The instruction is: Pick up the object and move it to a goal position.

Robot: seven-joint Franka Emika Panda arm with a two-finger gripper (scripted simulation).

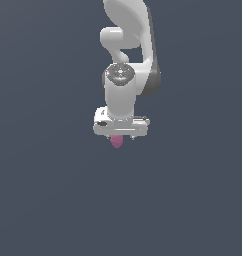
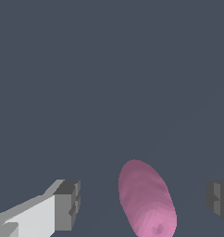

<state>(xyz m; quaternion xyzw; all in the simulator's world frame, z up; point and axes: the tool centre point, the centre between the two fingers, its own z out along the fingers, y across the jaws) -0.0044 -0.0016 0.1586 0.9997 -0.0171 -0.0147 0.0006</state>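
The object is a small magenta-pink egg-shaped blob. In the wrist view it lies between my two fingers, apart from both pads, with a wider gap on one side. In the exterior view only its lower end pokes out beneath the white hand. My gripper is open around it; one grey fingertip and the other stand wide apart. In the exterior view the gripper points straight down and its fingertips show just below the hand.
The flat dark grey-blue surface fills both views. The white arm rises behind the hand in the exterior view. No other objects show.
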